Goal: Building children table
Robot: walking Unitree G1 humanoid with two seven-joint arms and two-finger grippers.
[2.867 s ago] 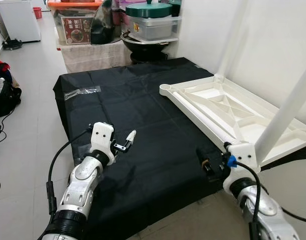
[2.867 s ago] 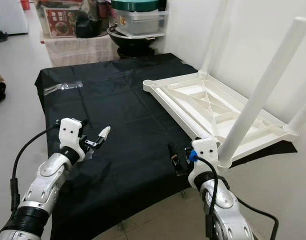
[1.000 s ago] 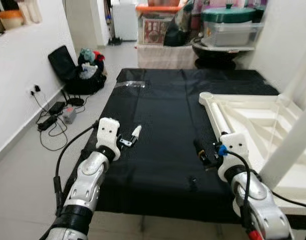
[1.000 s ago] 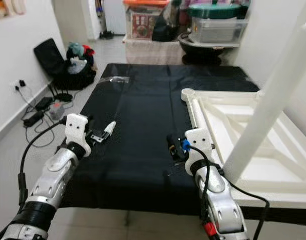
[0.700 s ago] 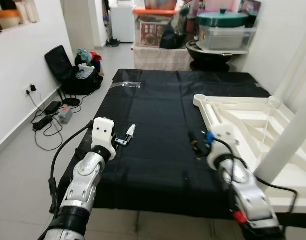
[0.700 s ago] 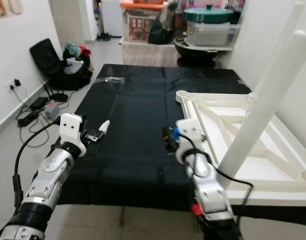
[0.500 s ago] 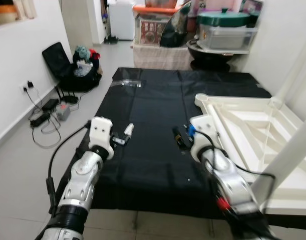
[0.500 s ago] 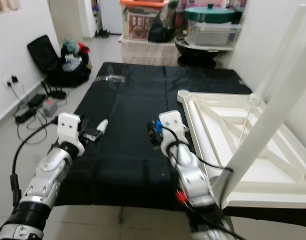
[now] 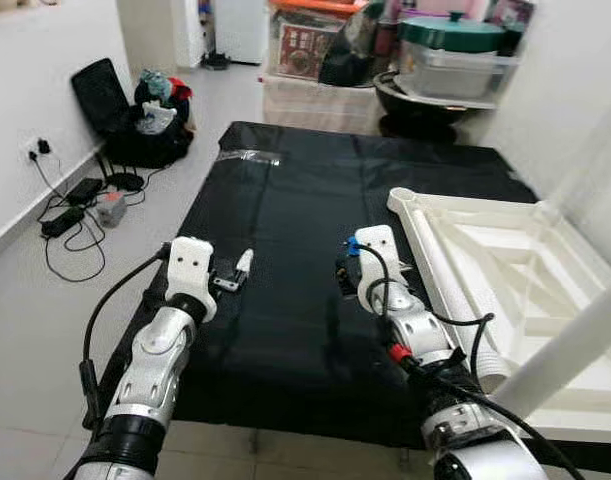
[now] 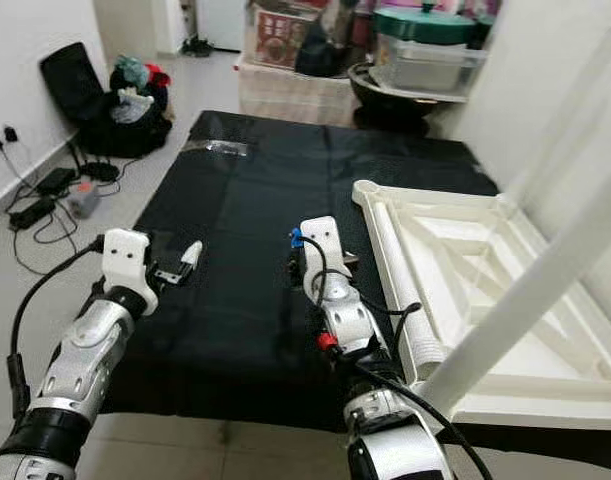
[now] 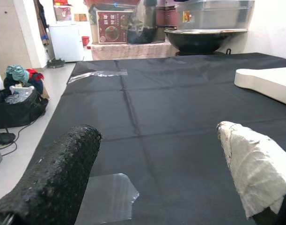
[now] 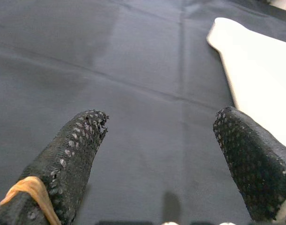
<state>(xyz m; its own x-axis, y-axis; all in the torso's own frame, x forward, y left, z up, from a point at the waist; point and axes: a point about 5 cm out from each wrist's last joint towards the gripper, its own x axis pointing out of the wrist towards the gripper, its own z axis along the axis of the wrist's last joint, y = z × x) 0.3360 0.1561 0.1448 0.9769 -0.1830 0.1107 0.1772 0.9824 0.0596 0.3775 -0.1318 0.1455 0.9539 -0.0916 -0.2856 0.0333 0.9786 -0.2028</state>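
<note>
The white tabletop (image 9: 505, 270) lies inverted beside the right tool (image 9: 342, 276), three legs (image 10: 525, 300) fitted. Both tools spread, empty; the left tool (image 9: 232, 275) hovers apart over the black cloth (image 9: 285, 200). Assembly judged incomplete.

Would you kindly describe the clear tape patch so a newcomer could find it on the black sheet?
Start at the black sheet spread over a low table. Go to its far left corner, on the side away from the white upturned table. The clear tape patch is a glossy strip, the only shiny mark there.
</note>
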